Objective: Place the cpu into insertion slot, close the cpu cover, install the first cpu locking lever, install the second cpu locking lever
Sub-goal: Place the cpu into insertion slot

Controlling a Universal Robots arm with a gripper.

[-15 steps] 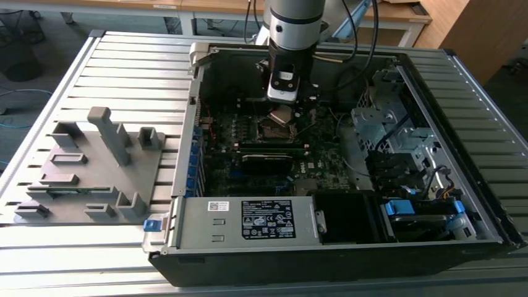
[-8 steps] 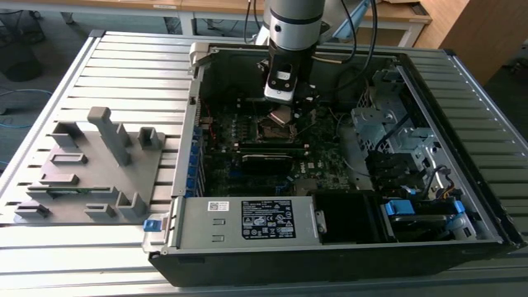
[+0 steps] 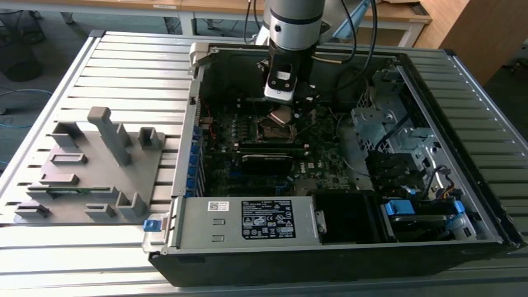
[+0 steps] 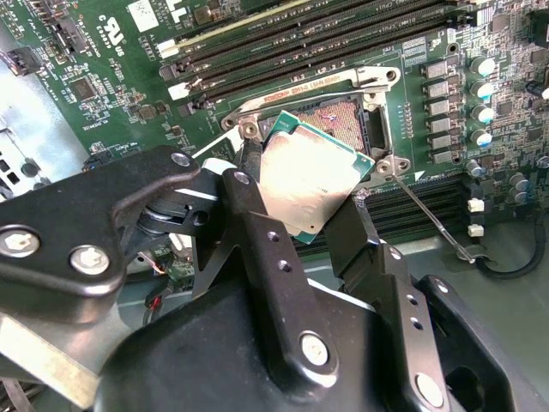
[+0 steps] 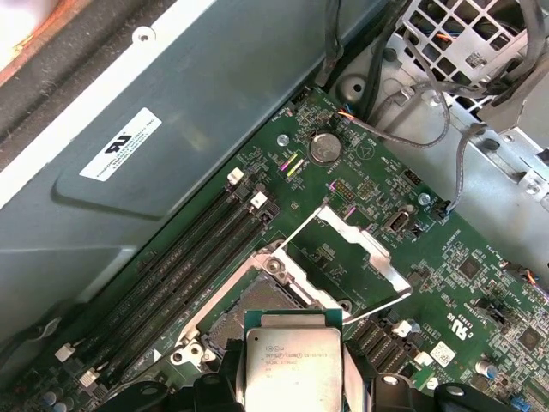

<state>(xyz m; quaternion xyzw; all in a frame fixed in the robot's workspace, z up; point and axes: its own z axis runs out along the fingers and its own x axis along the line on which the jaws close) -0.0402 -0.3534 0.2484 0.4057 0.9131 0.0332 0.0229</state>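
Now the gripper (image 4: 298,199) is clamped on the cpu (image 4: 313,180), fingers at two opposite edges. The insertion slot (image 4: 340,120) lies uncovered just below it, and the cpu cover (image 5: 373,253) stands swung open beyond.

The cpu (image 4: 313,184) has a pale silver face edged in green. The gripper (image 4: 300,199) at the cpu is matte black. Beyond the cpu, the board (image 5: 446,283) is deep green, the cover (image 5: 377,257) bright silver and the memory slots (image 5: 176,275) black. The table (image 3: 123,68) is pale grey and ribbed.
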